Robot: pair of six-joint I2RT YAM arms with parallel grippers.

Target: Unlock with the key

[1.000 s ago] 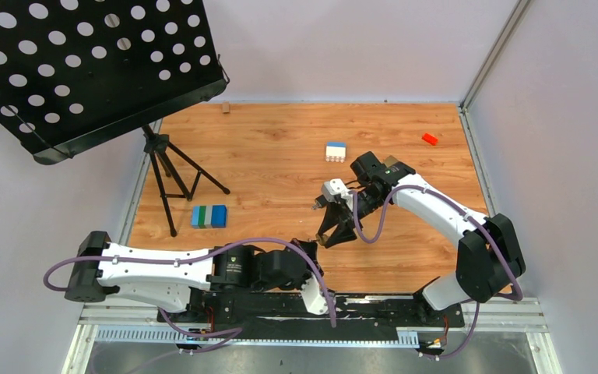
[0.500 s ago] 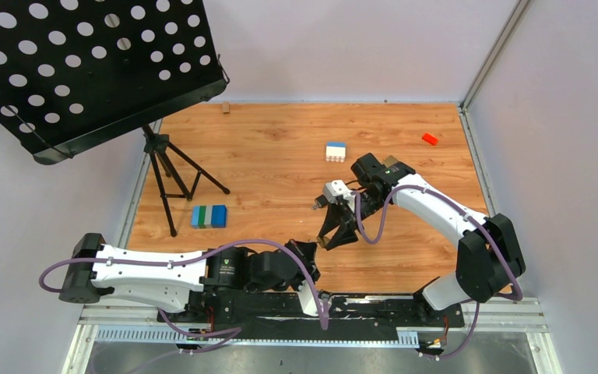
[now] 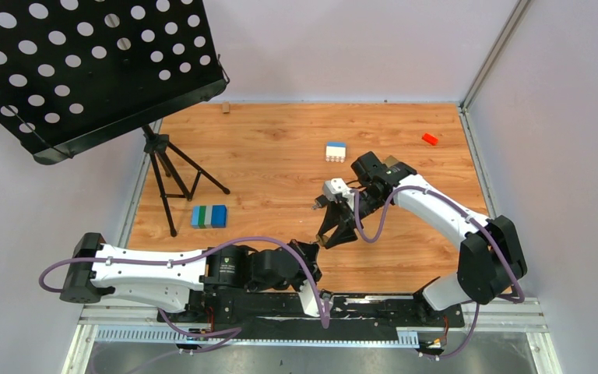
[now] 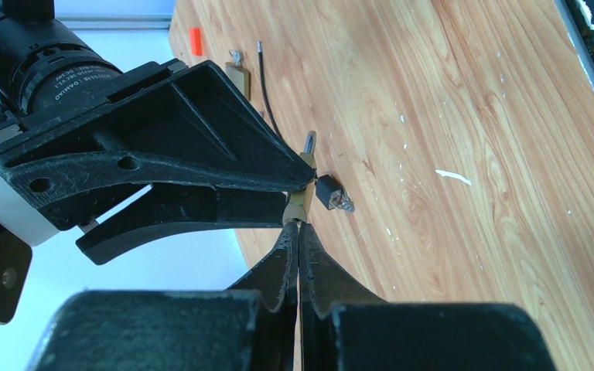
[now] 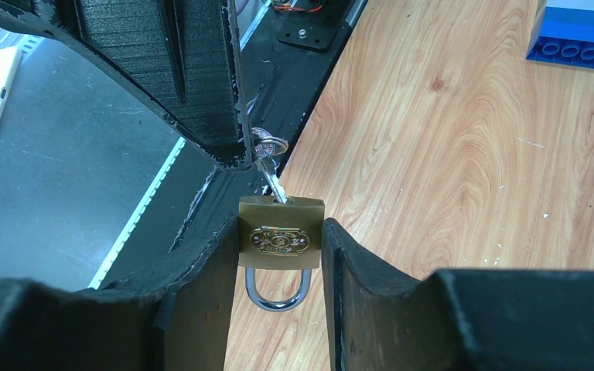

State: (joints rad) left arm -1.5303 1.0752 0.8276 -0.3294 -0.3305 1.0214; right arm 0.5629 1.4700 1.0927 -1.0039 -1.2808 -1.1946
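Observation:
A brass padlock (image 5: 281, 241) with a silver shackle hangs shackle-down between the fingers of my right gripper (image 5: 281, 232), which is shut on its body. The small grey key (image 5: 273, 183), with its ring (image 5: 267, 144), sticks in the keyhole on the padlock's far end. My left gripper (image 4: 298, 229) is shut on the key's head, its fingers (image 5: 209, 116) right above the padlock. From the left wrist the padlock (image 4: 300, 202) shows edge-on beyond my closed tips. In the top view both grippers meet near the table's front middle (image 3: 323, 243).
A black cable (image 4: 267, 93) with a blocky end (image 4: 327, 192) and a second small brass padlock (image 4: 237, 76) lie on the wood. A blue-white block (image 3: 335, 150), a red block (image 3: 430, 139), green-blue blocks (image 3: 209, 216) and a music stand's tripod (image 3: 173, 175) stand further off.
My left arm has shifted slightly to the left and its wrist has settled. The right arm and the padlock have not moved.

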